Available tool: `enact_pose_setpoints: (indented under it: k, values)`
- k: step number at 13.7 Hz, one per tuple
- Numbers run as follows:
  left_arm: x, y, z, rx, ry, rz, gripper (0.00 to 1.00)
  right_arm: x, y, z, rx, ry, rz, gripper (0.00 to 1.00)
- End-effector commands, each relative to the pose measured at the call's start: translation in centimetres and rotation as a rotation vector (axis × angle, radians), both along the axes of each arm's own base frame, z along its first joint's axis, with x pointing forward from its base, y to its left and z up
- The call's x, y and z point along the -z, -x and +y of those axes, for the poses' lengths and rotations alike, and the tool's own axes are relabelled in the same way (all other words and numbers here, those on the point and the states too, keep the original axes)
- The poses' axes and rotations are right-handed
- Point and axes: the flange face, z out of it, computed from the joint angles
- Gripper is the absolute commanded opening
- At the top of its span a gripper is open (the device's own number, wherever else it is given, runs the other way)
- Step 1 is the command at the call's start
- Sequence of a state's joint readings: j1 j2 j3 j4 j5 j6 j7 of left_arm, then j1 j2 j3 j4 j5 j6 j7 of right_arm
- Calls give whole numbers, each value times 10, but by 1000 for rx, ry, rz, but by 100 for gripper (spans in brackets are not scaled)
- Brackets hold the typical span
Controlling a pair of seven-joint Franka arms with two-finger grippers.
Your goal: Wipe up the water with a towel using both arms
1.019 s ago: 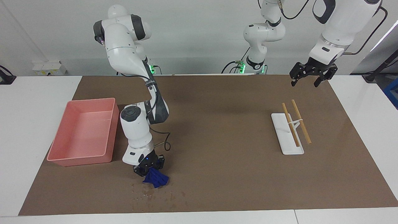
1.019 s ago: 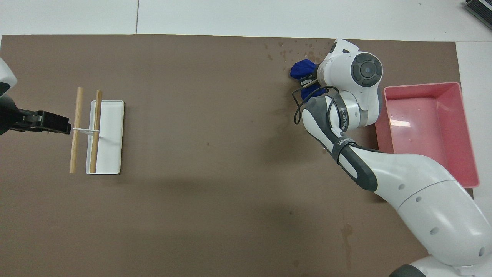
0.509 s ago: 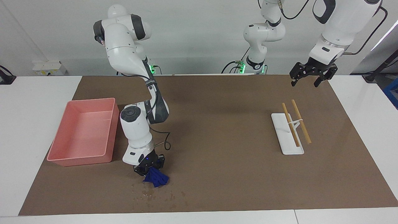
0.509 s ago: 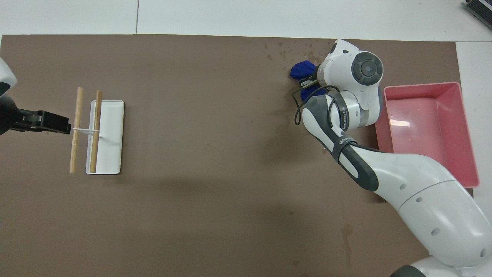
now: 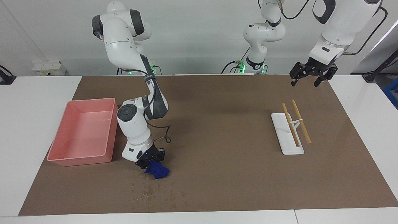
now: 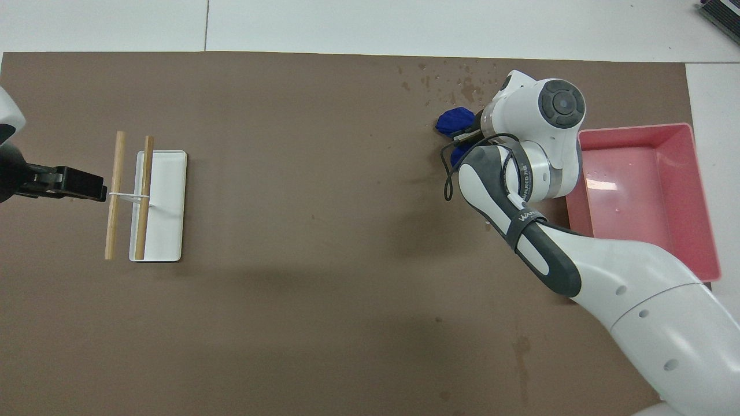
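Observation:
A bunched dark blue towel (image 5: 157,171) (image 6: 454,120) lies pressed on the brown mat with my right gripper (image 5: 150,161) shut on its top. The water (image 5: 155,193) (image 6: 457,78) shows as scattered dark droplets and blotches on the mat, farther from the robots than the towel, close to the mat's edge. My left gripper (image 5: 308,77) (image 6: 87,188) hangs open and empty in the air over the mat at the left arm's end, and that arm waits.
A pink plastic bin (image 5: 82,132) (image 6: 642,190) stands beside the right arm's wrist. A white rack (image 5: 286,133) (image 6: 161,205) with two wooden rods (image 5: 295,123) stands at the left arm's end. The brown mat (image 5: 217,124) covers most of the white table.
My right gripper has drawn the towel a little toward the robots, uncovering more of the wet droplets. The left arm has not moved.

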State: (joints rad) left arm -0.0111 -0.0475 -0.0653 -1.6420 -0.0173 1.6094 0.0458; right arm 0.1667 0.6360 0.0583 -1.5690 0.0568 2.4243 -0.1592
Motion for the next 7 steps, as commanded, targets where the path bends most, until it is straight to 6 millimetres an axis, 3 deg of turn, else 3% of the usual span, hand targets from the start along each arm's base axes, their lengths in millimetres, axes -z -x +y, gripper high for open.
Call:
enact_pose_setpoints:
  k: [1, 3, 7]
  values:
    - [-2, 6, 3, 8, 6, 6, 100, 82, 71, -8, 49, 33, 253, 0]
    - [-2, 6, 3, 8, 6, 7, 100, 85, 86, 0, 150, -25, 347, 0]
    - [-2, 6, 3, 8, 6, 7, 100, 81, 96, 34, 351, -195, 438, 0]
